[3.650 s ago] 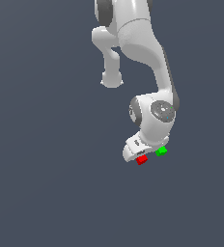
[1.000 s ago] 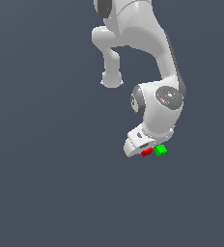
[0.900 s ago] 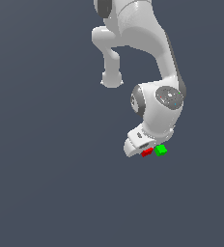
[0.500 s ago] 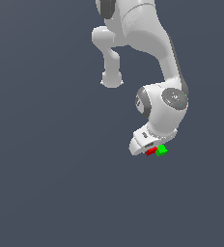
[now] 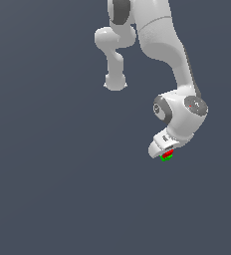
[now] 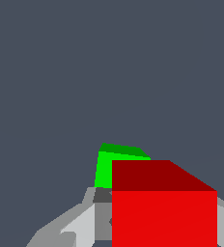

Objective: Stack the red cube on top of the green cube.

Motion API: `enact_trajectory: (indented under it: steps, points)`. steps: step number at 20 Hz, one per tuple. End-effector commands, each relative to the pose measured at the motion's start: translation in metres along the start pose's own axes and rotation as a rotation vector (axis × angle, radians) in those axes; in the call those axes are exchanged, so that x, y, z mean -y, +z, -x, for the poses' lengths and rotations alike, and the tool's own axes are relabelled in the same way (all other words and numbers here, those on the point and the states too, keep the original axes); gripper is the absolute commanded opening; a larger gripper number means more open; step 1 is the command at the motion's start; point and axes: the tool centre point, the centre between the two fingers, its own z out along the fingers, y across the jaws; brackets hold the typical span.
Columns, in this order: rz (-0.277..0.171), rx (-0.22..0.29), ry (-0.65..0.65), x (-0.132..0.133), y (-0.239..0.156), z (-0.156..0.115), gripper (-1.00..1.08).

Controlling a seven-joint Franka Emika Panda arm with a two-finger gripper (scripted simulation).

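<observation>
The red cube (image 5: 168, 153) is held between my gripper's (image 5: 165, 151) fingers, right above the green cube (image 5: 166, 158), which rests on the dark grey floor. In the exterior view only a thin green strip shows under the red one; whether the two touch cannot be told. In the wrist view the red cube (image 6: 164, 212) fills the foreground, with a grey finger (image 6: 80, 224) against its side. The green cube (image 6: 106, 169) peeks out from behind and below it. My gripper (image 6: 163, 229) is shut on the red cube.
The flat dark grey floor (image 5: 62, 189) stretches all around with nothing else on it. My white arm (image 5: 179, 114) rises above the cubes, its base (image 5: 116, 79) farther back.
My gripper has carried the red cube toward the exterior view's right, from beside the green cube to directly over it. The green cube has stayed put.
</observation>
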Motion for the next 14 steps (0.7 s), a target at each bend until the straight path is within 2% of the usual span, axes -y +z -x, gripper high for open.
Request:
enact_trajectory:
  steps: [1, 4, 5, 14]
  points:
    - [0.001, -0.002, 0.002, 0.0093, 0.0046, -0.0011, -1.00]
    - [0.001, -0.001, 0.002, 0.0129, 0.0067, -0.0015, -1.00]
    - [0.001, -0.001, 0.002, 0.0129, 0.0067, -0.0015, 1.00]
    - [0.001, -0.001, 0.002, 0.0129, 0.0067, -0.0015, 1.00]
